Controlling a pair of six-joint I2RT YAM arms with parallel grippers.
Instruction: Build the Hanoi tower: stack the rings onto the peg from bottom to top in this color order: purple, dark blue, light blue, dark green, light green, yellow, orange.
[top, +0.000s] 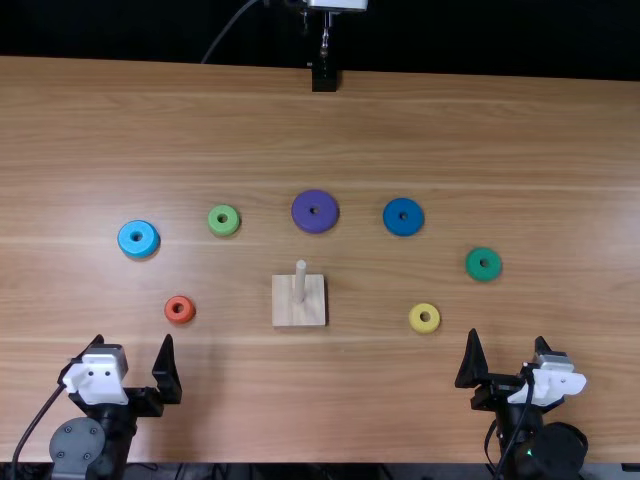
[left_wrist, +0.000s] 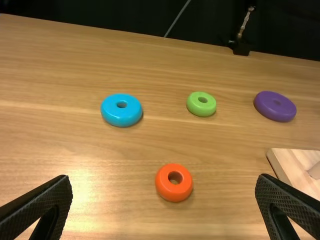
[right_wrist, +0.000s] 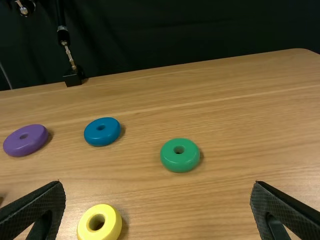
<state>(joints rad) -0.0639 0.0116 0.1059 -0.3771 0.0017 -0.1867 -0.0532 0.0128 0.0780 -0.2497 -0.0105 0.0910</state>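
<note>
Lt-brown wood table (top: 400, 130) backed by black curtain (right_wrist: 200, 30); black mount (top: 323, 79) set at far edge. Peg (top: 300, 282) on wood base (top: 285, 313) placed nr ctr, flanked by lt-blue ring (top: 146, 245), lt-green ring (top: 230, 226), orange ring (top: 180, 318) on L, dk-blue ring (top: 412, 223), dk-green ring (top: 475, 270), yellow ring (top: 415, 321) on R; purple ring (top: 302, 213) beyond. L gripper (top: 133, 340), R gripper (top: 507, 337) opened wide, empty, nr edge.

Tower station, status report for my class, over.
Left pincer, right pincer open, empty. Peg bare. Purple ring, due first, lies flat beyond it, no other ring between.
</note>
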